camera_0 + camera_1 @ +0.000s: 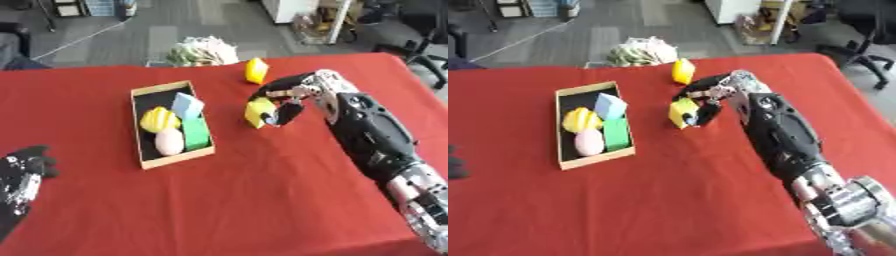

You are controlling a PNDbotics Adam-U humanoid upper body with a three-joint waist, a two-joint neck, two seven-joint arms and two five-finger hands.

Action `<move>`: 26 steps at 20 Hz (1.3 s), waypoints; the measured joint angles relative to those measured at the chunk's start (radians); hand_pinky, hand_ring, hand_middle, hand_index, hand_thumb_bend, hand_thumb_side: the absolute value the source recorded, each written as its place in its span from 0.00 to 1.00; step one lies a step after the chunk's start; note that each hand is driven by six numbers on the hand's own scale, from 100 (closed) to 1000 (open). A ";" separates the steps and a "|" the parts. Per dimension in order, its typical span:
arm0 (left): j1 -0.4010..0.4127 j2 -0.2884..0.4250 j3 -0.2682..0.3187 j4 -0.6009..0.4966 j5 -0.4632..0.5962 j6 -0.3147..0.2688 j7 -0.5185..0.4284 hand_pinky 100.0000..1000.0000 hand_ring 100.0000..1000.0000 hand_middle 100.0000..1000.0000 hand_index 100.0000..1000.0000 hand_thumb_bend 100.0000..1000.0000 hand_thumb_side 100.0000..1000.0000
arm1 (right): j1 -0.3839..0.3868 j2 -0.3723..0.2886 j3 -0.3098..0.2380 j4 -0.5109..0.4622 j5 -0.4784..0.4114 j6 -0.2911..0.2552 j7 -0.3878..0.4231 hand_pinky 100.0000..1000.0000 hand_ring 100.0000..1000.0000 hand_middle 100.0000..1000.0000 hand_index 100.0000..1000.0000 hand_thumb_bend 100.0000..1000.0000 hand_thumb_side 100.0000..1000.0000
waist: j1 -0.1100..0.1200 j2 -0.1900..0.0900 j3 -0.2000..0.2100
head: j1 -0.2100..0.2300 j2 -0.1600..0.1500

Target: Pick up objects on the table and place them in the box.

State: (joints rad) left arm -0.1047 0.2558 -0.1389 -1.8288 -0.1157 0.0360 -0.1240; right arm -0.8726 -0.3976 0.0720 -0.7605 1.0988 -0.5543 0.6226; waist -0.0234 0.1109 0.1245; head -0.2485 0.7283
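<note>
1. Left hand [24,170] idle at the lower left edge, fingers curled on nothing, clear of the work.
2. Box [164,161] left of centre on the red table [262,200], already packed with a yellow piece [159,120], blue block [187,105], green block [196,132] and pale egg shape [170,142].
3. Right hand [293,97] curled round a yellow block [256,112], just right of the box, seemingly letting it go.
4. Second yellow block [255,70] waiting beyond, near the far edge.
</note>
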 measured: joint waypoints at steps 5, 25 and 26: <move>0.001 0.000 0.000 0.004 0.000 0.000 0.000 0.74 0.59 0.58 0.79 0.00 0.63 | 0.010 -0.001 -0.013 -0.016 -0.084 -0.028 -0.028 0.17 0.32 0.45 0.55 0.00 0.19 | 0.000 0.000 0.000 | 0.000 0.000; 0.002 0.000 0.000 0.006 0.008 -0.003 -0.005 0.74 0.59 0.58 0.79 0.00 0.63 | -0.060 0.058 0.026 -0.084 -0.251 0.007 0.007 0.69 0.83 0.94 1.00 0.00 0.34 | -0.012 0.000 0.023 | -0.001 -0.008; 0.002 0.000 0.000 0.008 0.008 -0.003 -0.005 0.74 0.59 0.58 0.79 0.00 0.63 | -0.052 0.051 0.036 -0.082 -0.237 0.008 0.008 0.71 0.86 0.96 1.00 0.00 0.43 | -0.012 0.000 0.020 | -0.001 -0.008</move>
State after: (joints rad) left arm -0.1031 0.2557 -0.1385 -1.8205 -0.1078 0.0328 -0.1288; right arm -0.9243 -0.3468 0.1079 -0.8425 0.8619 -0.5460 0.6311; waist -0.0354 0.1109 0.1445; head -0.2497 0.7199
